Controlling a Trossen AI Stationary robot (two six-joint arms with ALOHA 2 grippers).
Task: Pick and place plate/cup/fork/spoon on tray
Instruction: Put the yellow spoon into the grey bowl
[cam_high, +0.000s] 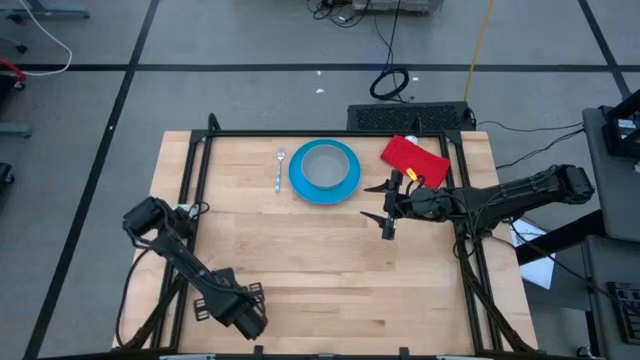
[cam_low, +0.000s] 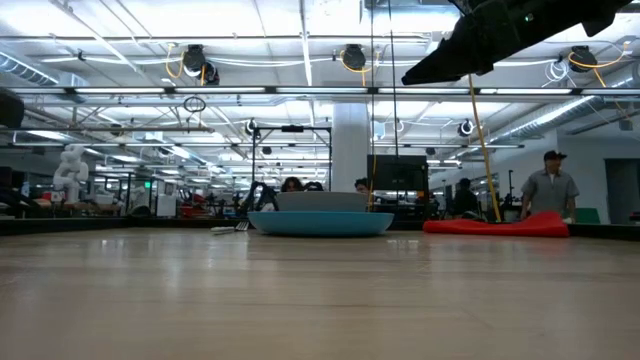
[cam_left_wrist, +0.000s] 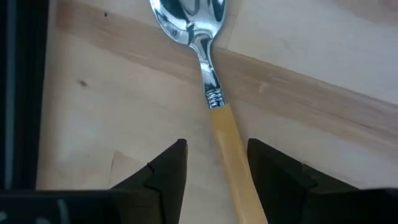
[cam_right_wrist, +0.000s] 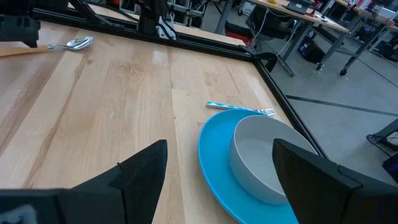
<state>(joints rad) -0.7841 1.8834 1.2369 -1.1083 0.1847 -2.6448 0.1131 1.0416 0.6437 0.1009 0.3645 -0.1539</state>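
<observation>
High view showed a wooden table with both arms over it. Your left gripper sat near the front edge, and its wrist camera looked down on the spoon, silver bowl ahead and tan handle running back between the two dark fingers. Those fingers were spread, one on each side of the handle, apparently not yet touching it.

Your right gripper hovered just beside the blue plate, which lay toward the back of the table with the pale grey cup sitting inside it. Its fingers were also spread and held nothing. The fork lay on the wood just beside the plate's far rim. A red cloth-like rectangle rested behind the right arm.

Risks, as I judged them: the spoon handle was thin and lay flat, so fingers that closed too high could have slid over it or flicked it aside. If you had lifted the plate by one rim with the cup on it, the cup could have slid off. The right gripper could also have nudged the plate into the fork. No obvious tray was visible, so the placing spot was unclear.
</observation>
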